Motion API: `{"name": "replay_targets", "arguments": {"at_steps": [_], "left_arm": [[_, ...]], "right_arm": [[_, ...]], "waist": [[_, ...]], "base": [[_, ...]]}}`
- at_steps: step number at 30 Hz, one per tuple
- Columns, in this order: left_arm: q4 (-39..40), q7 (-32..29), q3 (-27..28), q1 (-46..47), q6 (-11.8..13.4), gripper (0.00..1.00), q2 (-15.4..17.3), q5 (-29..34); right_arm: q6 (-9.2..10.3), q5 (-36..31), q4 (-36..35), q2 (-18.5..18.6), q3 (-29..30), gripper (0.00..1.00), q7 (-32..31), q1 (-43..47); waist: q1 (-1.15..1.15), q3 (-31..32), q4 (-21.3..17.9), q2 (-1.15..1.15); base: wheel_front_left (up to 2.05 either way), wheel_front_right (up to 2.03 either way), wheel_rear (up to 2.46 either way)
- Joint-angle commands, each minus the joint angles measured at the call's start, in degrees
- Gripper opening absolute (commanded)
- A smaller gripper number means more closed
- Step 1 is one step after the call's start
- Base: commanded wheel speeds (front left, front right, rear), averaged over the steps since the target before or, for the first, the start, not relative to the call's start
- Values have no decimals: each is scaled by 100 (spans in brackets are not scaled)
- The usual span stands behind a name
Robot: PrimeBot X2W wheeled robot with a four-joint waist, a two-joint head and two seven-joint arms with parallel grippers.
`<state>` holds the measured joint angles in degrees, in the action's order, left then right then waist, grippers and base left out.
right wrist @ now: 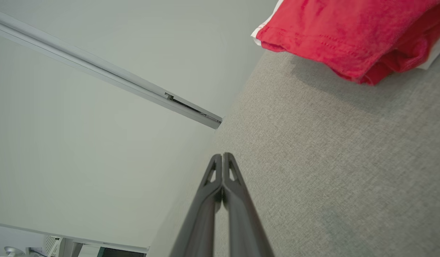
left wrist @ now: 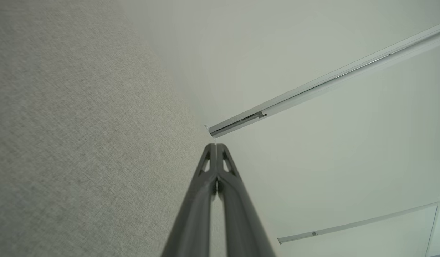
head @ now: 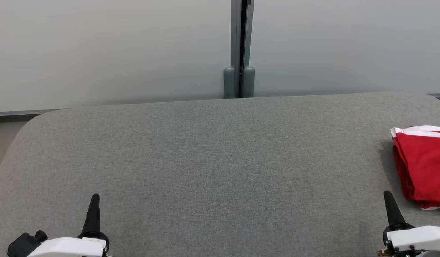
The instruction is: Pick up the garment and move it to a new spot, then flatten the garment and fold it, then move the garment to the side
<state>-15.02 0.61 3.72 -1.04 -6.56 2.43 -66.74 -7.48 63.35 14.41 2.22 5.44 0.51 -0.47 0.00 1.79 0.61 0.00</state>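
When you look down from the head view, your left gripper (head: pixel 95 200) sits at the lower left and your right gripper (head: pixel 388 197) at the lower right, both over the near part of the grey fabric table (head: pixel 220 153). Each has its two dark fingers pressed together with nothing between them, and both wrist views show the tips meeting. Just beyond your right gripper, a little to its right, you have the red garment (head: pixel 425 164). It is folded into a compact bundle with white trim along its far edge, and it lies on the table, cut off by the view's right border. Your gripper is near it but apart. Farther back, the table's rounded far edge meets pale wall panels (head: pixel 116 53), joined by a grey upright post (head: pixel 241 46).
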Motion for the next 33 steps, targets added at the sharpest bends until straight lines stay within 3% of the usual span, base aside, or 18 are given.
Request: {"name": "replay_targets", "arguments": {"at_steps": [1, 33], "left_arm": [[68, -39, 45, 173, -44, 0, 38, -143], [95, -459, 197, 558, -84, 0, 51, -1612]], "right_arm": [[-2, 178, -55, 58, 33, 0, -47, -115], [-2, 1829, -50, 78, 84, 0, -462, -421]], "waist": [[0, -5, -2, 0], [0, -109, -34, 0]], "base": [[0, 0, 0], [0, 0, 0]]}}
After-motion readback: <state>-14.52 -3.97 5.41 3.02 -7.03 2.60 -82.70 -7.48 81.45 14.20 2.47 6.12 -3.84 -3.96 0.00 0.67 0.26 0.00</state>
